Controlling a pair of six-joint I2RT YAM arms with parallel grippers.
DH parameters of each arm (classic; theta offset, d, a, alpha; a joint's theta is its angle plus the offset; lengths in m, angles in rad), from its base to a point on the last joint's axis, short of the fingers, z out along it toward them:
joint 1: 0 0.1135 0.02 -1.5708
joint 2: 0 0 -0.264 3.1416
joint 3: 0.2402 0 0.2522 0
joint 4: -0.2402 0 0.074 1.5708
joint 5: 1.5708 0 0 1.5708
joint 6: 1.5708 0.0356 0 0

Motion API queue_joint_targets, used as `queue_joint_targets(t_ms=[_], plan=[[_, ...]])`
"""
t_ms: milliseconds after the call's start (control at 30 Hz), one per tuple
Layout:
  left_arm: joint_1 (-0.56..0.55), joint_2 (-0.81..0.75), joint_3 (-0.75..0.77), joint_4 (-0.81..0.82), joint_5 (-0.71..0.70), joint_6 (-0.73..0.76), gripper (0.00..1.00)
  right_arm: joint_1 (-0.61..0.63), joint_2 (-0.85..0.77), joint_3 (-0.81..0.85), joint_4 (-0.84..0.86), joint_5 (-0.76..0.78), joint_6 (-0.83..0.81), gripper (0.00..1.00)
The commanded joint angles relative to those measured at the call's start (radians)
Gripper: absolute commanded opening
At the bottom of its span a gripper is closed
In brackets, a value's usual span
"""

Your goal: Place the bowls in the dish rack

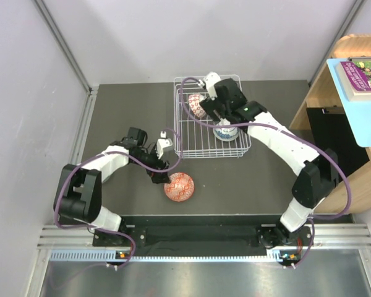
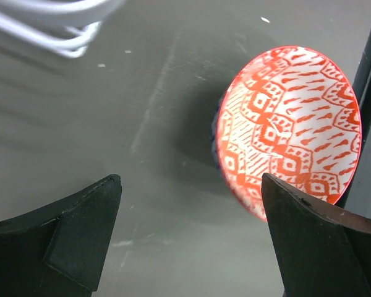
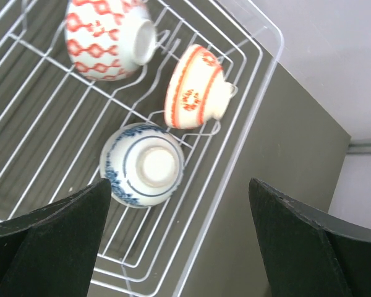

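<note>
An orange-red patterned bowl sits on the dark table, upright, its open side up. My left gripper is open and empty just left of it; the right finger is near its rim. The white wire dish rack holds three bowls upside down or on their sides: two orange-red patterned ones and a blue-and-white one. My right gripper hovers open and empty over the rack. The pale green bowl is out of view.
A corner of the rack's wire shows behind the left gripper. A wooden shelf with a blue board stands at the right. A metal rail runs along the near edge. Grey walls close in the back and left.
</note>
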Motion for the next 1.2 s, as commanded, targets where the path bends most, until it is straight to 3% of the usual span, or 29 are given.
queue_joint_targets(t_ms=[0,100,167,233,267,367,567,633,867,1167], plan=[[-0.073,0.028,0.035,0.002,-0.048,-0.014,0.99,-0.057,-0.081,0.027,0.004,-0.057,0.05,0.91],[-0.105,0.059,0.038,0.01,-0.074,-0.021,0.99,-0.077,-0.101,0.02,0.004,-0.077,0.066,0.91],[-0.113,0.088,0.043,0.016,-0.092,-0.023,0.93,-0.083,-0.109,0.011,0.006,-0.086,0.075,0.91],[-0.121,0.106,0.052,0.01,-0.096,-0.024,0.8,-0.092,-0.118,0.006,0.004,-0.098,0.079,0.91],[-0.121,0.123,0.054,0.007,-0.097,-0.023,0.67,-0.095,-0.12,0.004,0.007,-0.1,0.081,0.91],[-0.127,0.143,0.058,0.004,-0.102,-0.023,0.47,-0.103,-0.123,0.003,0.006,-0.106,0.087,0.91],[-0.133,0.163,0.06,-0.008,-0.102,-0.011,0.21,-0.111,-0.118,0.01,0.003,-0.118,0.101,0.91],[-0.133,0.165,0.058,-0.011,-0.099,-0.003,0.0,-0.115,-0.115,0.01,-0.003,-0.133,0.112,0.91],[-0.118,0.096,0.084,-0.077,-0.04,0.063,0.0,-0.167,-0.094,0.047,-0.06,-0.28,0.194,0.9],[0.046,-0.058,0.284,-0.119,0.05,0.033,0.0,-0.273,-0.025,0.058,-0.093,-0.811,0.368,0.89]])
